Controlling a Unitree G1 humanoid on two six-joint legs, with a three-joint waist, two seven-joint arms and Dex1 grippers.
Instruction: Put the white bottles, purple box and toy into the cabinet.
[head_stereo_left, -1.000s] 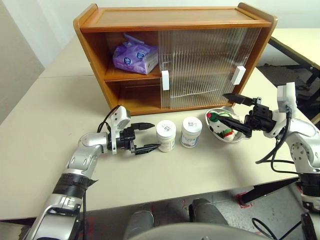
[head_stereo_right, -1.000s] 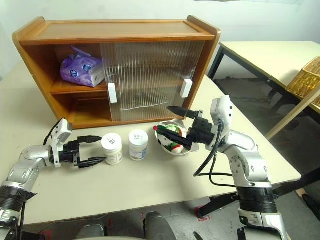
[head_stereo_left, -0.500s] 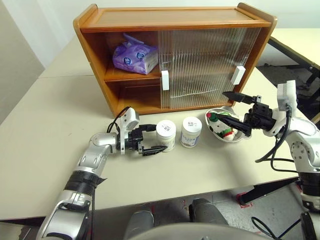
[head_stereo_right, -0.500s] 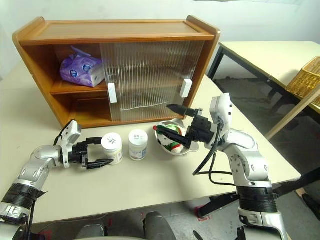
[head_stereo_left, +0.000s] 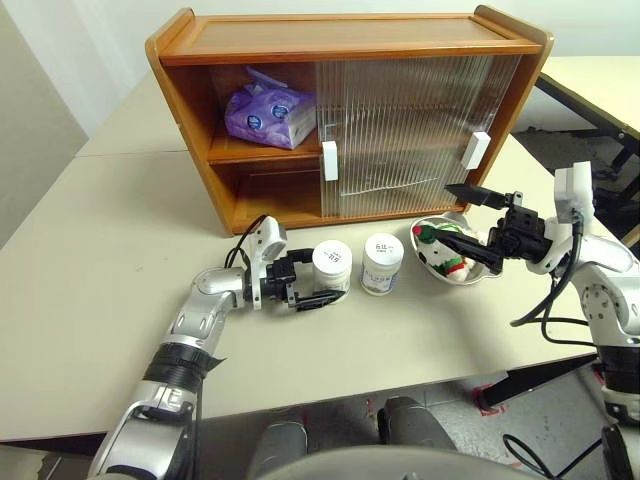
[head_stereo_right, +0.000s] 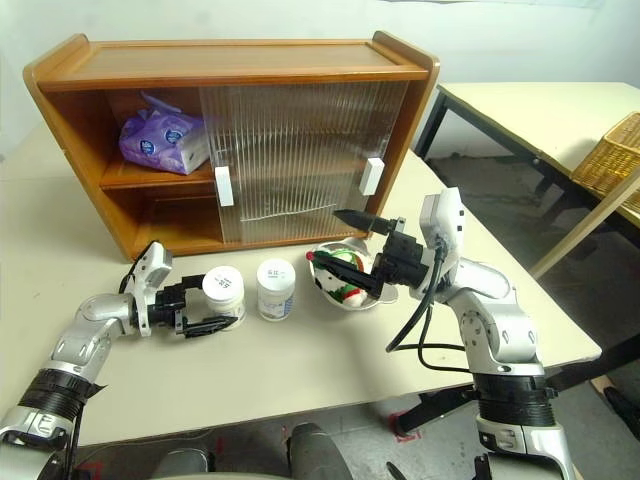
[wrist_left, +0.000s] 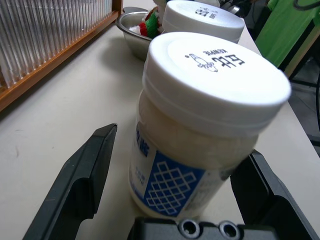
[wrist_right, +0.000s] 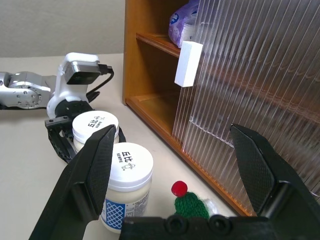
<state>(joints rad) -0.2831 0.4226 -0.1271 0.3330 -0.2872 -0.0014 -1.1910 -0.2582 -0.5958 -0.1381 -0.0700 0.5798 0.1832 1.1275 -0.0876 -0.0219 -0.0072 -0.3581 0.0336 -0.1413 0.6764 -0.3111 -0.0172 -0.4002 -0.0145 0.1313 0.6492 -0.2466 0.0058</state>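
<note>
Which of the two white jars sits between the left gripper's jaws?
The squat white plastic jar farther from the metal bowl: the left gripper has open jaws either side of it. The other white jar stands apart, beside the bowl.

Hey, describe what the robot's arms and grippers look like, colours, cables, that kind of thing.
Both arms are silver-grey metal segments with black joint bands. The left gripper and right gripper each have two pointed, wedge-shaped black jaws on a black base, topped by a white boxy wrist module. Loose black cables loop from each wrist along the arm.
</note>
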